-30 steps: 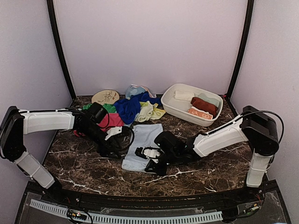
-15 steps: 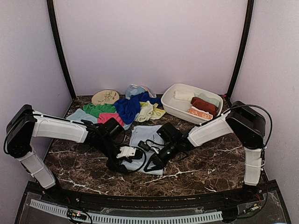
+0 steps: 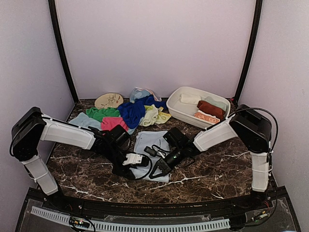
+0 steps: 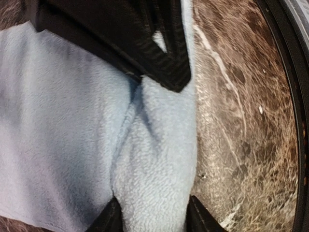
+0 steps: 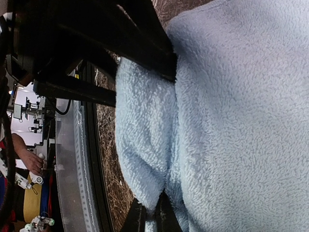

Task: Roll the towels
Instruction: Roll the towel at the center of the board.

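Top external, lower centre: pale blue towel (image 3: 145, 141) flat on desk (image 3: 217, 166), near edge clamped by your right gripper, left gripper (image 4: 153, 209) open around it, likely to start an even roll.

robot lab booth (plain walls (image 3: 154, 48), marble table (image 3: 217, 164))

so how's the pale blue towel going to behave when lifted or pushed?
Probably floppy: the pale blue towel bunches into a soft ridge where it is pinched, so unheld parts would likely sag. Its fuzzy pile should grip well, not slip. Pushed, it would likely wrinkle on the table rather than slide.
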`<state>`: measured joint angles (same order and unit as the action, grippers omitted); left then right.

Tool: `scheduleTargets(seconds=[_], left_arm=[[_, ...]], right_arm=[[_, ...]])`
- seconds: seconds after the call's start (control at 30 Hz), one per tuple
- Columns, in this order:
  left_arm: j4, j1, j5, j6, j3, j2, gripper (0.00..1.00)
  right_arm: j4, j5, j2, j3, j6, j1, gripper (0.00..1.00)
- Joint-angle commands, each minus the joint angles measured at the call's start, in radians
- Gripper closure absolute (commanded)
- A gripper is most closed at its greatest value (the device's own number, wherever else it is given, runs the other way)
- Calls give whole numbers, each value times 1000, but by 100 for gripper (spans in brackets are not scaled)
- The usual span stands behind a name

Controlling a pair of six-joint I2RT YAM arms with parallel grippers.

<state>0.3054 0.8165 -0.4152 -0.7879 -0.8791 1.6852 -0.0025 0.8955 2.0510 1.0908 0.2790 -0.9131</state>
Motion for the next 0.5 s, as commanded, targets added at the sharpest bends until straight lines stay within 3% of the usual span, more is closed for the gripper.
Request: scheduleTargets(seconds=[0.0, 0.13, 0.23, 0.27, 0.37, 0.47], left_arm=[[27, 3, 12, 23, -1, -49, 47], [59, -1, 35, -3, 3, -174, 23], [159, -5, -5, -10, -47, -183, 12], [167, -3, -33, -16, -46, -185, 4], [167, 19, -91, 7, -54, -158, 1], [159, 54, -98, 5, -62, -110, 10]], right_arm=[[-39, -10, 28, -17, 30, 12, 100], [-88, -18, 40, -10, 1, 15, 100], [-91, -19, 41, -20, -3, 19, 100], [-90, -17, 43, -20, -2, 19, 100], [-87, -12, 47, -14, 5, 22, 100], [-86, -4, 56, -6, 12, 23, 100]])
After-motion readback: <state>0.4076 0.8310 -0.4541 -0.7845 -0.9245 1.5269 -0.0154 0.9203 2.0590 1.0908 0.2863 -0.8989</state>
